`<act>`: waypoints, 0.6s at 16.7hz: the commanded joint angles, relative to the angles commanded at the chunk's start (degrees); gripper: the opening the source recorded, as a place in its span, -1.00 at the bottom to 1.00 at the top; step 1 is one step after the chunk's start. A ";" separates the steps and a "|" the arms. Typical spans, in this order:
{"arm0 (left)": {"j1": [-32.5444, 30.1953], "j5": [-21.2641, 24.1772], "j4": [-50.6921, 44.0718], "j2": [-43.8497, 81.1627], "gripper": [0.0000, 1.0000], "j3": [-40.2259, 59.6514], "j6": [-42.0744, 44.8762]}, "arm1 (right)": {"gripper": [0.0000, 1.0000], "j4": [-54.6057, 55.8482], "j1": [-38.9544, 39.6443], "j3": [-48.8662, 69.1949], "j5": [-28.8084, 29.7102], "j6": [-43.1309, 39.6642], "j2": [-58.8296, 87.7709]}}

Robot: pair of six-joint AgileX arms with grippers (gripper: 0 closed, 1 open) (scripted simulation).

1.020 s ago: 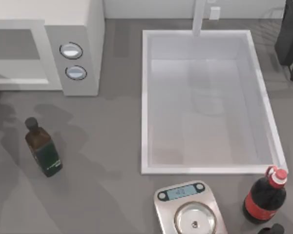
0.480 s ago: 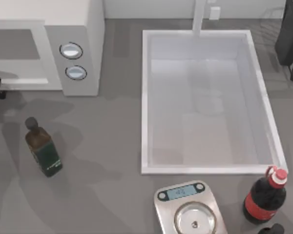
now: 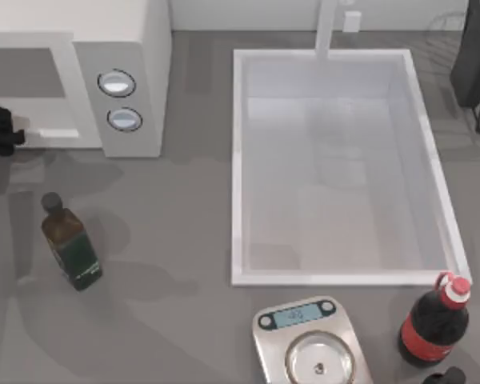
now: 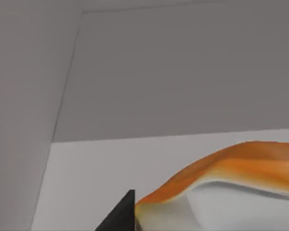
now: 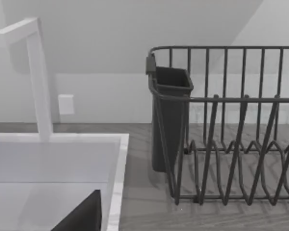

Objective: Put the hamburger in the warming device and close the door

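The warming device (image 3: 132,48) is a white box at the table's back left, with two round knobs (image 3: 117,83) and its cavity open toward the front. My left gripper (image 3: 0,132) is at the far left edge, right in front of that opening. In the left wrist view the orange-brown hamburger (image 4: 231,168) sits close up beside a dark fingertip (image 4: 120,216), held over the cavity's pale floor (image 4: 125,159). The door is out of view. My right gripper (image 3: 446,376) stays parked at the front right corner.
A white sink basin (image 3: 238,160) takes up the middle right, with a faucet (image 5: 38,77) behind it. A dark green bottle (image 3: 72,244) stands front left, with a cola bottle (image 3: 434,320) and a scale (image 3: 312,344) at the front. A wire rack (image 5: 231,120) is back right.
My left gripper has come into the top view from the left edge and moved back toward the warming device's opening. Nothing else has moved.
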 joint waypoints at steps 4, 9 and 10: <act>-1.45 1.02 8.09 1.75 -1.00 -2.71 -5.80 | 1.00 0.00 0.00 0.00 0.00 0.00 0.00; -1.76 1.10 9.05 1.73 -1.00 -3.06 -6.49 | 1.00 0.00 0.00 0.00 0.00 0.00 0.00; -1.76 1.10 9.05 1.73 -1.00 -3.06 -6.49 | 1.00 0.00 0.00 0.00 0.00 0.00 0.00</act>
